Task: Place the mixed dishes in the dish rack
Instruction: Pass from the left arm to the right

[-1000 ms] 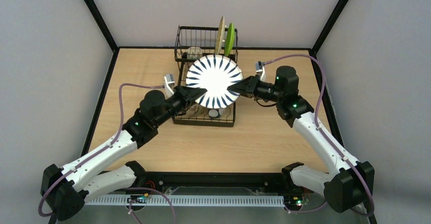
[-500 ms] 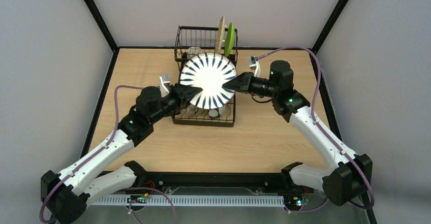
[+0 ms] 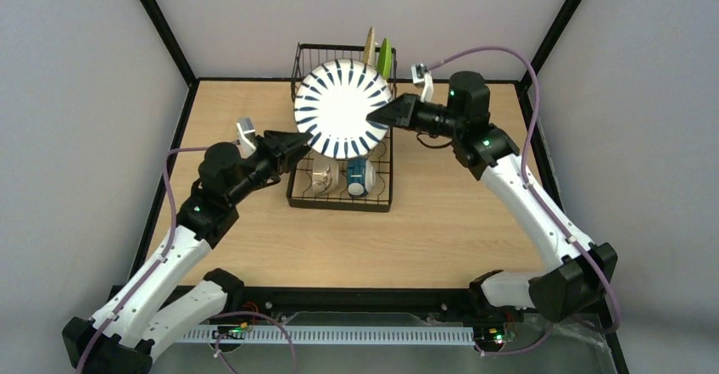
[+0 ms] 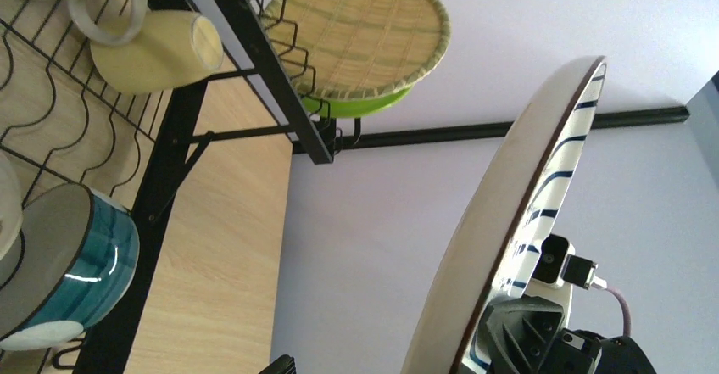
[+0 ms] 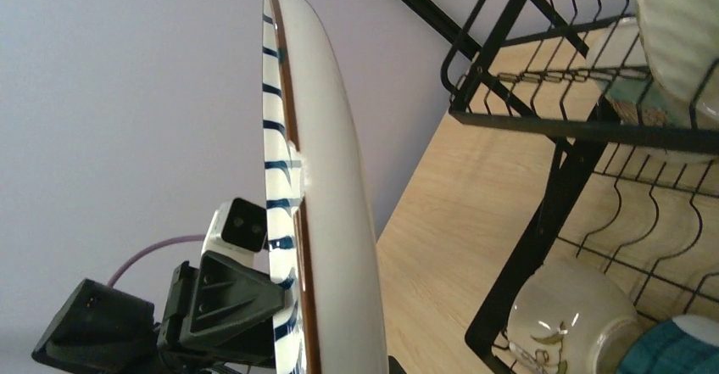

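The striped plate point(image 3: 342, 108) hangs higher in the overhead view than it did a second ago. Then it was low over the middle of the dish rack point(image 3: 339, 205). Now it stands above the frame's centre, in front of the rack's raised basket. With the plate lifted, the blue mug point(image 3: 358, 176) and the white printed mug point(image 3: 322, 175) show on the rack floor, where the plate hid them before.

My left gripper point(image 3: 297, 142), which clamped the plate's lower-left rim a second ago, has let go and drawn back toward the left. Its jaws stand spread and hold nothing, with the tips just beside that rim. My right gripper point(image 3: 379, 118) alone carries the plate, pinched on its right edge. The plate is held on edge, tilted, and clear of the wires.

From my right wrist the plate reads as a thin curved profile running down the middle of the frame. It is glossy white, with dark blue radial stripes and a fine brown line at the rim.

The rack is black wire with wavy dividers along its floor. At the top of my left wrist view, the tan plate point(image 4: 365, 26) shows a woven, basket-like weave. The smooth lime green plate point(image 4: 356, 103) sits right against it. The pale yellow mug point(image 4: 157, 52) stands upside down at the upper left of that view. The blue mug is glazed, with a pale grey inside. The counter point(image 3: 441, 221) is light wood grain.
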{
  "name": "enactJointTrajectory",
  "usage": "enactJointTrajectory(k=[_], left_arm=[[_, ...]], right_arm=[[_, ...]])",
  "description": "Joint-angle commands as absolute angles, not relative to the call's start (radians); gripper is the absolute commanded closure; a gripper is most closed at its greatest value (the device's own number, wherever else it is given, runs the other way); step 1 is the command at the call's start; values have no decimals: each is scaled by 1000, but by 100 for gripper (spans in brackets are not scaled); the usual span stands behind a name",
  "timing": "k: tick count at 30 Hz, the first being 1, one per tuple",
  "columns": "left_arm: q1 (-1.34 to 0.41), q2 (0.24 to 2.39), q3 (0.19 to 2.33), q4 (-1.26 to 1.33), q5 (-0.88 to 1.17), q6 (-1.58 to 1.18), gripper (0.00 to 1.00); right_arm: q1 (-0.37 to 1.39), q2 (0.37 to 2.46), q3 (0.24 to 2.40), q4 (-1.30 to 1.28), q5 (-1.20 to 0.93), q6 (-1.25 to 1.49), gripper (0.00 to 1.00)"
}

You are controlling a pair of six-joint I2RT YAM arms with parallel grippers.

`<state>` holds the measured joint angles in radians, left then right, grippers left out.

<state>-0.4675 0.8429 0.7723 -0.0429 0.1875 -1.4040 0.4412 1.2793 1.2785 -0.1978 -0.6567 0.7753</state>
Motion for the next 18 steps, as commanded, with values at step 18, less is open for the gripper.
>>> enactJointTrajectory(k=[18], left_arm=[[-334,756,769,-436,4,-1333,6]], right_arm=[[461,1512,1774,-298,-517,656,100]])
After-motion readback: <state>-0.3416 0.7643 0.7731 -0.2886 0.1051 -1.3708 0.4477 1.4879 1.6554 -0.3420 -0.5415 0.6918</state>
